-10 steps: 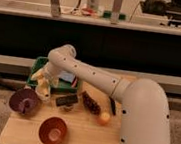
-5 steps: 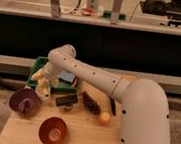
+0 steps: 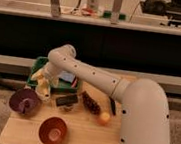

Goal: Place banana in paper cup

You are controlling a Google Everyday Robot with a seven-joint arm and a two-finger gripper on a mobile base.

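My gripper (image 3: 42, 81) hangs at the end of the white arm over the front left corner of the green tray (image 3: 56, 86). A pale yellow part of the gripper shows at its end, pointing down. The small white piece just below it is also part of the gripper, above the wooden table, between the tray and the purple bowl. I cannot tell whether the banana is inside the cup.
A purple bowl (image 3: 23, 100) sits left of the gripper and an orange-red bowl (image 3: 53, 130) near the front. A dark packet (image 3: 66, 101), a dark bunch (image 3: 90, 102), a black object (image 3: 112, 106) and an orange fruit (image 3: 104, 118) lie to the right.
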